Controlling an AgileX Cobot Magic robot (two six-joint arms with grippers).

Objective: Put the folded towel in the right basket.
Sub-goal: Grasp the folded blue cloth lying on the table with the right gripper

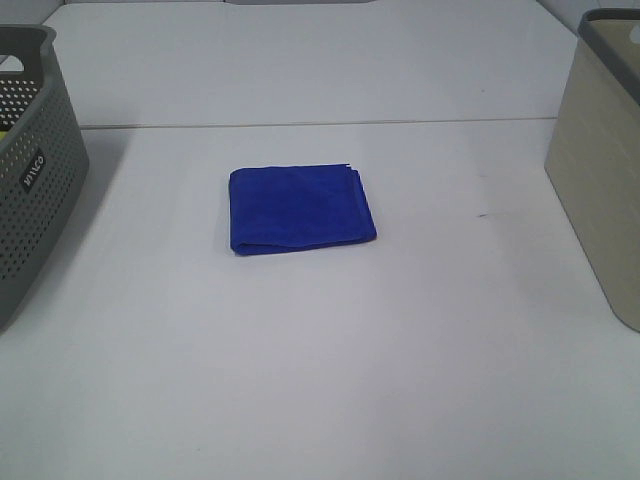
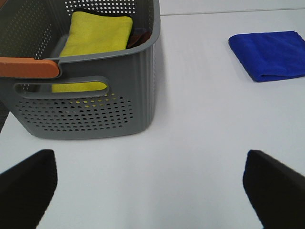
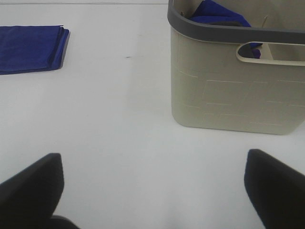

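White desk point(image 1: 320, 380) surface, plain and evenly lit, with a seam line running across its far part.

Item 1: folded blue towel point(image 1: 300, 208) lies flat near the middle of the desk, well apart from both baskets. Nothing touches it.

Item 2: beige basket point(image 1: 600, 170) with a dark grey rim stands at the right edge of the desk. The right wrist view shows a dark blue cloth point(image 3: 217, 12) inside it.

Item 3: grey perforated basket point(image 1: 30, 190) stands at the left edge. The left wrist view shows a folded yellow cloth point(image 2: 97, 38) inside and an orange strip point(image 2: 28, 67) on its rim.

Left tool point(image 2: 150, 171): jaws spread wide, holding nothing, above bare desk near the grey basket.

Right tool point(image 3: 152, 171): jaws spread wide, holding nothing, above bare desk near the beige basket.

Neither tool appears in the high view.
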